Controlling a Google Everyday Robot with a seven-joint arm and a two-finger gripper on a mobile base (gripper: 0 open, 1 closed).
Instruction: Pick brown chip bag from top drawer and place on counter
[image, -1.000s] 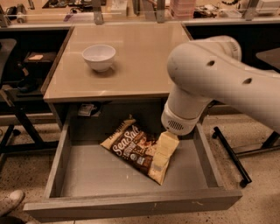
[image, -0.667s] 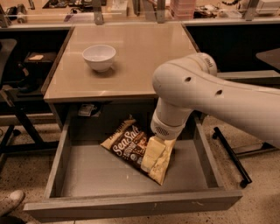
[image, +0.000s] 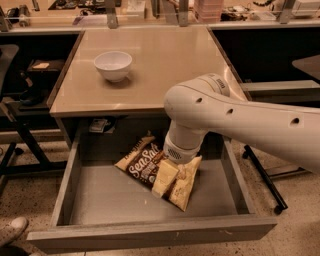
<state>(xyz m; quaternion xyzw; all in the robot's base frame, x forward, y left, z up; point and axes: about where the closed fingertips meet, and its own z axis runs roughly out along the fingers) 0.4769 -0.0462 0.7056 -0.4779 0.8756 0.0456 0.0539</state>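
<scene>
- The brown chip bag (image: 145, 167) in the top drawer (image: 100, 200) is likely light, crinkly and slippery; pinch a loose edge.
- The gripper (image: 176, 159) is at the bag's upper right; cannot tell if open.

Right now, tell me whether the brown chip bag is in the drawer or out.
In. The brown chip bag lies on the floor of the top drawer, the gripper down over it; the counter bears no bag.

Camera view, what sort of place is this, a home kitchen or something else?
Probably a lab or office workspace, not a home: beige counter on a grey cabinet frame, cluttered workbenches behind, speckled floor. The gripper is down in the open top drawer at the brown chip bag.
</scene>
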